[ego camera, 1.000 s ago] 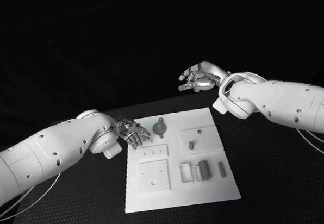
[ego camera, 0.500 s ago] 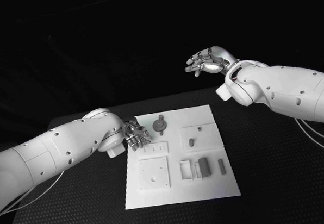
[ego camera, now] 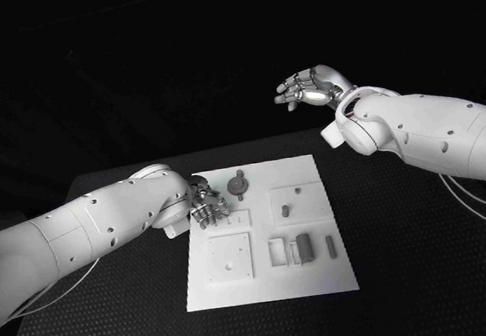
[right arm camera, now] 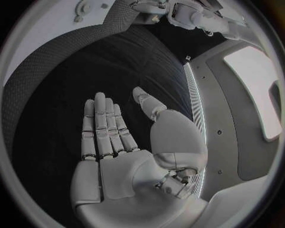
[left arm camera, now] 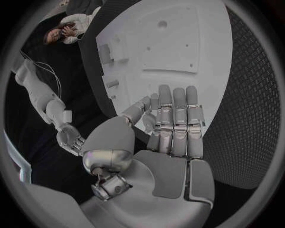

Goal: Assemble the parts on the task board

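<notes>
The white task board (ego camera: 271,284) lies in the middle of the black table. On it are a round part with a stem (ego camera: 238,183), a small peg (ego camera: 287,210), and grey upright pieces (ego camera: 305,248) near a slim bar (ego camera: 331,246). My left hand (ego camera: 209,206) hovers at the board's left edge, fingers reaching over its far-left corner. In the left wrist view the left hand (left arm camera: 172,128) has bent fingers and a small part between thumb and fingers above the board (left arm camera: 178,47). My right hand (ego camera: 309,88) is raised beyond the table's far edge, and its fingers (right arm camera: 104,128) are stretched out, holding nothing.
A square recessed plate (ego camera: 230,260) and a small bracket (ego camera: 279,254) sit on the near half of the board. Black table mat (ego camera: 431,261) surrounds the board. My right forearm (ego camera: 429,134) spans the far right side of the table.
My right hand has shifted a little at about the same height, and its fingers have uncurled. My left hand has edged a little further over the board's left edge.
</notes>
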Robot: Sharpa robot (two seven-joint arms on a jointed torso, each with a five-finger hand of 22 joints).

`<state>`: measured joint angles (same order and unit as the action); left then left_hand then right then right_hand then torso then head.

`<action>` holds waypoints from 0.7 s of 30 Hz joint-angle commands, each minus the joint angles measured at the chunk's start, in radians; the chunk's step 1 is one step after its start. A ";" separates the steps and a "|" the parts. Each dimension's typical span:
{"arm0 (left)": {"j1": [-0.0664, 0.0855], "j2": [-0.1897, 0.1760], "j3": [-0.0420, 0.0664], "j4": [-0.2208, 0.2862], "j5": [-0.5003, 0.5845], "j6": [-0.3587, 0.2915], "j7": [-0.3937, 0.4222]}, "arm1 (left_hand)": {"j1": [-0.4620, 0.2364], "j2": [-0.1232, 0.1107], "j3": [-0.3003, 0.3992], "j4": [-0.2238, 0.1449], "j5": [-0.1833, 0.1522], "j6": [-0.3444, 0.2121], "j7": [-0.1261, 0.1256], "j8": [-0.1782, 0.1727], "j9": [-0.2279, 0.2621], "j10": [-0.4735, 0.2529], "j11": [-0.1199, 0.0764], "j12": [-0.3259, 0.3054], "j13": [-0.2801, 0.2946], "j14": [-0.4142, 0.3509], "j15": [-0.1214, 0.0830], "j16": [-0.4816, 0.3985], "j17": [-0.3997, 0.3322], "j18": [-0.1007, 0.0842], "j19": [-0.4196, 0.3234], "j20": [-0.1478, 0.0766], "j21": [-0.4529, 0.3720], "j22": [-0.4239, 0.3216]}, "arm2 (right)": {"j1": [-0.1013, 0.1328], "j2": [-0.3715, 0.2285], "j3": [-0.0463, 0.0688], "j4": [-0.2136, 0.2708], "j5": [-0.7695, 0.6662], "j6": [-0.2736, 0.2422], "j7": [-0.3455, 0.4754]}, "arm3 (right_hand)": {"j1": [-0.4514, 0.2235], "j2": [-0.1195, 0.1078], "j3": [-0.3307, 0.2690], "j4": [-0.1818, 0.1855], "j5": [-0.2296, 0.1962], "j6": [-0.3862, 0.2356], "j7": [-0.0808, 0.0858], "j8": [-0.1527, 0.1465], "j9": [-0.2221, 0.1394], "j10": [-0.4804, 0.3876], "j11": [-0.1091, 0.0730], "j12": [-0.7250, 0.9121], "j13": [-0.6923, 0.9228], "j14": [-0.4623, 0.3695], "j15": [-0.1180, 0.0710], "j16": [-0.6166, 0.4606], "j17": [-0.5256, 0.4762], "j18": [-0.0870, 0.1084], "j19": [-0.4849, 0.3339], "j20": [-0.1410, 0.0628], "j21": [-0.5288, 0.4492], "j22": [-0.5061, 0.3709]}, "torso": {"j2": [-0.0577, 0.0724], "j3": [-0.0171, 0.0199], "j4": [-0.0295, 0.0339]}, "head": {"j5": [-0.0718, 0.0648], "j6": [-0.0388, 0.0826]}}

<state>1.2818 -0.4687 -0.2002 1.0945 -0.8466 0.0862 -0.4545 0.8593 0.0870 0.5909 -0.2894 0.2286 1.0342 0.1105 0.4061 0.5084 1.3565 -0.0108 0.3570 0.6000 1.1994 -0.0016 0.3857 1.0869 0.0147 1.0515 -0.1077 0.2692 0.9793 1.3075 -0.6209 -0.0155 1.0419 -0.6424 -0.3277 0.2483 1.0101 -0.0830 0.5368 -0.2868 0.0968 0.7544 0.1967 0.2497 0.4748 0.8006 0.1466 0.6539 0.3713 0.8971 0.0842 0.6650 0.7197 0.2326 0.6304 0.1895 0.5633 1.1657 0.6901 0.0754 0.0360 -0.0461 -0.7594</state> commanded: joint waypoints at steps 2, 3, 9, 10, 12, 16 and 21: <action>-0.005 0.009 0.000 -0.002 0.014 -0.015 0.003 | -0.022 -0.002 0.013 -0.001 0.063 0.046 -0.036 0.001 0.007 0.001 -0.012 0.016 0.014 0.003 -0.010 0.026 -0.005 0.002 0.013 -0.003 0.008 0.019 | 0.000 0.002 0.001 0.000 0.007 0.023 0.017 | 0.011 0.000 -0.006 0.000 -0.002 -0.009 0.030 0.007 -0.002 0.003 0.007 -0.004 -0.006 -0.001 0.008 -0.010 0.002 -0.019 -0.009 0.000 -0.005 0.002 | 0.000 -0.0001 0.0002 | -0.001 -0.003; -0.006 0.010 0.000 -0.002 0.014 -0.016 0.004 | -0.027 -0.003 0.016 -0.001 0.078 0.048 -0.037 0.001 0.010 0.001 -0.014 0.020 0.018 0.003 -0.011 0.034 -0.006 0.003 0.015 -0.004 0.010 0.023 | 0.000 0.002 0.001 0.000 0.007 0.024 0.017 | 0.011 0.000 -0.006 0.000 -0.002 -0.009 0.030 0.007 -0.003 0.003 0.007 -0.004 -0.008 -0.002 0.008 -0.011 0.002 -0.019 -0.011 0.000 -0.006 0.002 | 0.001 -0.0002 0.0001 | -0.002 -0.004; -0.009 0.016 0.000 -0.003 0.014 -0.025 0.005 | -0.044 -0.020 0.051 0.000 0.118 0.063 -0.044 0.005 0.020 0.006 -0.021 0.042 0.034 0.005 -0.017 0.070 -0.015 0.005 0.026 -0.009 0.018 0.048 | 0.000 0.003 0.001 -0.002 0.007 0.028 0.017 | 0.012 0.000 -0.008 0.000 -0.002 -0.010 0.030 0.007 -0.005 0.003 0.008 -0.004 -0.016 -0.004 0.010 -0.018 0.004 -0.019 -0.015 0.002 -0.009 0.003 | 0.000 -0.0009 0.0006 | -0.004 -0.004; -0.009 0.017 0.000 -0.003 0.014 -0.026 0.004 | -0.046 -0.021 0.054 0.000 0.121 0.064 -0.045 0.005 0.022 0.007 -0.021 0.044 0.036 0.005 -0.017 0.073 -0.016 0.005 0.027 -0.009 0.018 0.050 | 0.000 0.003 0.001 -0.001 0.007 0.029 0.017 | 0.012 0.001 -0.008 0.000 -0.002 -0.010 0.030 0.007 -0.005 0.003 0.008 -0.004 -0.017 -0.004 0.011 -0.019 0.005 -0.019 -0.015 0.002 -0.009 0.003 | 0.000 -0.0007 0.0007 | -0.004 -0.005; -0.009 0.018 0.000 -0.005 0.014 -0.030 0.003 | -0.048 -0.022 0.057 0.000 0.126 0.066 -0.045 0.006 0.023 0.007 -0.022 0.047 0.038 0.005 -0.018 0.078 -0.018 0.005 0.028 -0.010 0.019 0.053 | 0.000 0.003 0.001 -0.001 0.007 0.030 0.017 | 0.012 0.000 -0.009 0.000 -0.002 -0.010 0.030 0.007 -0.006 0.003 0.008 -0.004 -0.019 -0.005 0.011 -0.021 0.005 -0.019 -0.016 0.003 -0.010 0.003 | 0.000 -0.0007 0.0007 | -0.004 -0.005; -0.011 0.021 -0.001 -0.009 0.000 -0.037 0.002 | -0.051 -0.022 0.060 0.000 0.131 0.067 -0.046 0.006 0.024 0.007 -0.022 0.049 0.039 0.005 -0.018 0.083 -0.019 0.005 0.029 -0.011 0.019 0.056 | 0.000 0.003 0.001 0.000 0.006 0.033 0.016 | 0.012 0.001 -0.010 0.000 -0.002 -0.010 0.030 0.008 -0.007 0.003 0.008 -0.004 -0.023 -0.005 0.012 -0.023 0.006 -0.019 -0.018 0.003 -0.011 0.004 | 0.000 -0.0007 0.0008 | -0.005 -0.005; -0.014 0.026 -0.001 -0.010 -0.050 -0.048 -0.005 | -0.053 -0.023 0.063 0.000 0.132 0.068 -0.046 0.007 0.026 0.008 -0.023 0.052 0.041 0.005 -0.019 0.088 -0.021 0.006 0.031 -0.011 0.021 0.060 | 0.000 0.004 0.001 0.000 0.006 0.038 0.016 | 0.012 0.001 -0.011 0.001 -0.002 -0.011 0.031 0.008 -0.008 0.003 0.008 -0.004 -0.027 -0.006 0.013 -0.027 0.008 -0.019 -0.020 0.004 -0.013 0.005 | 0.000 -0.0007 0.0010 | -0.006 -0.007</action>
<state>1.2683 -0.4471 -0.2016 1.0843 -0.8533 0.0567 -0.4559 0.8090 0.0564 0.6478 -0.2884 0.3590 1.0483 0.1104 0.4076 0.5333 1.3653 -0.0270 0.4058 0.6403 1.2028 -0.0130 0.4683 1.0670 0.0146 1.0778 -0.1197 0.2836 1.0382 1.3076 -0.6183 -0.0155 1.0412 -0.6382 -0.3095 0.2513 1.0100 -0.0830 0.5314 -0.2869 0.0967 0.7509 0.1930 0.2533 0.4674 0.8042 0.1502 0.6540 0.3450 0.8897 0.0915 0.6416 0.7263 0.2328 0.6198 0.1930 0.5556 1.1691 0.6903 0.0747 0.0367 -0.0510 -0.7653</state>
